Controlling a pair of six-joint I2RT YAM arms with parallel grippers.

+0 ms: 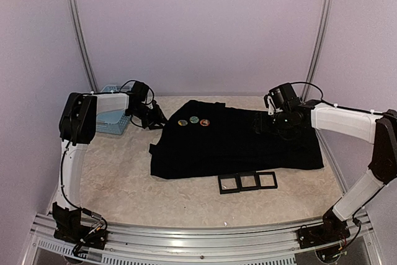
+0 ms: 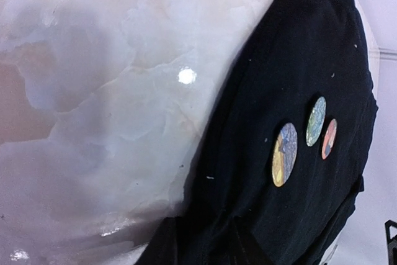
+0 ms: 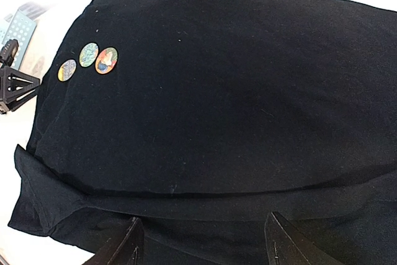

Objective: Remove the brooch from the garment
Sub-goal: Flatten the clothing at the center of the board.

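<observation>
Brooches [image 1: 193, 120], three in row on garment [image 1: 248, 147], just beside my left gripper [image 1: 155, 118], jaw state unclear; right gripper [image 3: 205, 216] spread open over opposite end.

Black garment [image 1: 236, 144] spread flat; three round brooches [image 1: 194, 120], seemingly pinned.

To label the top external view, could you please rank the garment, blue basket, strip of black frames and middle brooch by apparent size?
1. garment
2-3. blue basket and strip of black frames: similar, and the left arm hides part of the basket, so I won't rank them
4. middle brooch
</observation>
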